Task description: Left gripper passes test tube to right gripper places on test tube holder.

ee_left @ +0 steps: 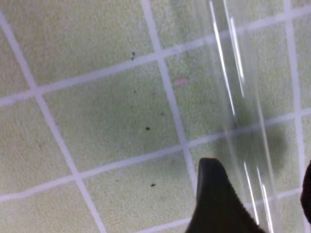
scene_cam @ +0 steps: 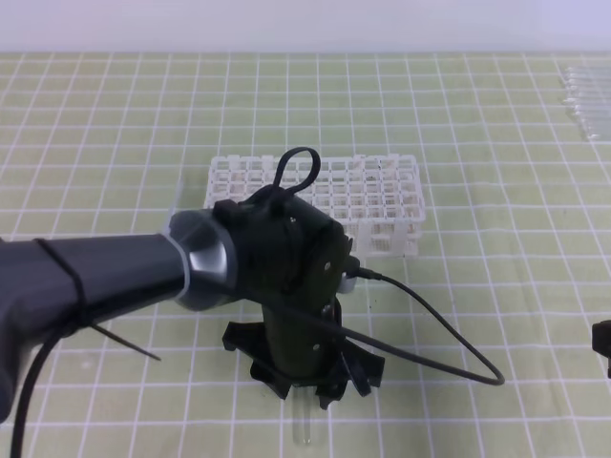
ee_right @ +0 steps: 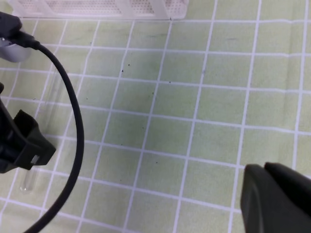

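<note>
Exterior high view: the green gridded mat (scene_cam: 496, 315) fills the frame. The left arm (scene_cam: 86, 277) reaches in from nine o'clock, its silver-grey collar leading to the black wrist with a cable loop on top. The white test tube holder (scene_cam: 382, 196) stands just beyond the wrist, toward twelve o'clock, partly hidden by it. The left gripper (scene_cam: 310, 382) points down at the mat toward six o'clock, its jaws spread wide either side of the test tube (scene_cam: 304, 429), whose rounded end pokes out below the claw and lies on the mat. A black cable (scene_cam: 449, 334) arcs from the wrist out toward four o'clock. A bundle of clear tubes (scene_cam: 587, 100) lies at the two o'clock corner. At three o'clock only a dark sliver of the right gripper (scene_cam: 602, 345) shows at the edge.

In the left wrist view the test tube (ee_left: 243, 111) runs from twelve to six o'clock just beside one dark fingertip (ee_left: 214, 194); whether they touch I cannot tell.

In the right wrist view the right gripper (ee_right: 277, 199) sits at five o'clock, its jaws closed and empty, well apart from the test tube (ee_right: 29, 179) at eight o'clock.
</note>
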You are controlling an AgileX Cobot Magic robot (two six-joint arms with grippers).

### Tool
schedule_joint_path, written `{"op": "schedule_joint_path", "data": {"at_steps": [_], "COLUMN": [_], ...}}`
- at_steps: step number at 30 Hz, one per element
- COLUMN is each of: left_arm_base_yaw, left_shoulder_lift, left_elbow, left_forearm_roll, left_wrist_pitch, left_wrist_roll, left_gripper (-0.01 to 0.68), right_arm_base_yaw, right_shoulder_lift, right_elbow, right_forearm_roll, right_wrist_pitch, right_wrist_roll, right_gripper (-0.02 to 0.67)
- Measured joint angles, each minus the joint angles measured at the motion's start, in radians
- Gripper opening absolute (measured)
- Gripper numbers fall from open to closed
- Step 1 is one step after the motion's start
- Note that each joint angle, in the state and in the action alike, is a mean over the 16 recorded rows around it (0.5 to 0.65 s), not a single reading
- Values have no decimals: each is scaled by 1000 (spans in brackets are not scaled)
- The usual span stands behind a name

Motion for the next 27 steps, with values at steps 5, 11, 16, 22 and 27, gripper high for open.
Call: {"op": "schedule_joint_path", "data": {"at_steps": [5, 11, 16, 22, 27], "left_arm_base_yaw": [0, 0, 0, 0, 0], "left_shoulder_lift": [10, 23, 30, 34, 33], "left_elbow": [0, 0, 0, 1, 1], "left_forearm_roll": [2, 8, 16, 23, 24], "left_wrist_pitch": [5, 10, 13, 16, 19], "left_wrist_roll": [4, 9, 24, 55, 94], "left_gripper": [339, 339, 333, 286, 235], "right_arm_base_yaw": [0, 0, 0, 1, 1], "right_shoulder_lift": [-1, -1, -1, -1, -1], "right_elbow": [0, 0, 0, 0, 0], "right_forearm_roll": [0, 0, 0, 1, 1], "right_wrist_pitch": [0, -1, -1, -1, -1], "right_wrist_roll": [0, 0, 0, 0, 0], "right_gripper": [-16, -16, -16, -16, -16]}}
